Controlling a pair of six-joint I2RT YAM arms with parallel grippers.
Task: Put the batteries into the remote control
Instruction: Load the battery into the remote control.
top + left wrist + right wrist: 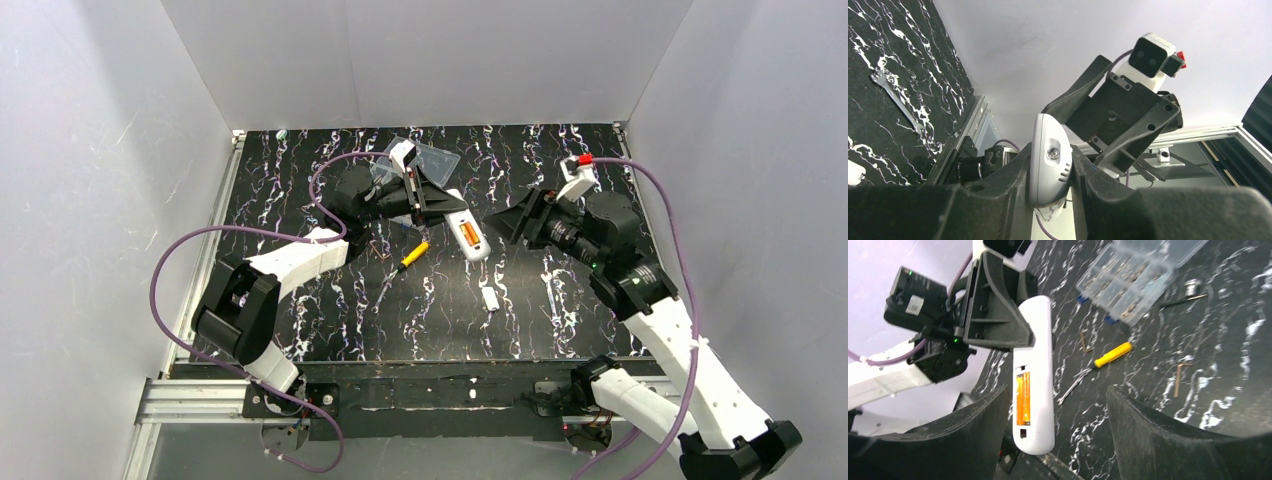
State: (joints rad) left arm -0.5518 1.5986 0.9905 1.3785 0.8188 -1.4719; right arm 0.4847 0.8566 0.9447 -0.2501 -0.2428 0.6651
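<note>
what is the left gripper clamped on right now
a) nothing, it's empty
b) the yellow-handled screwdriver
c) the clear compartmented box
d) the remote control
d: the left gripper has its fingers shut on the sides of the white remote control, while the screwdriver and the clear compartmented box lie apart from it on the table.

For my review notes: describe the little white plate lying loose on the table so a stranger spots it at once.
On the black marbled table, find the remote control held by the left gripper near the middle. Just beyond its free end, toward the arm bases, lies the white plate. It is far smaller than the remote, plain with no orange, and nothing grips it.
</note>
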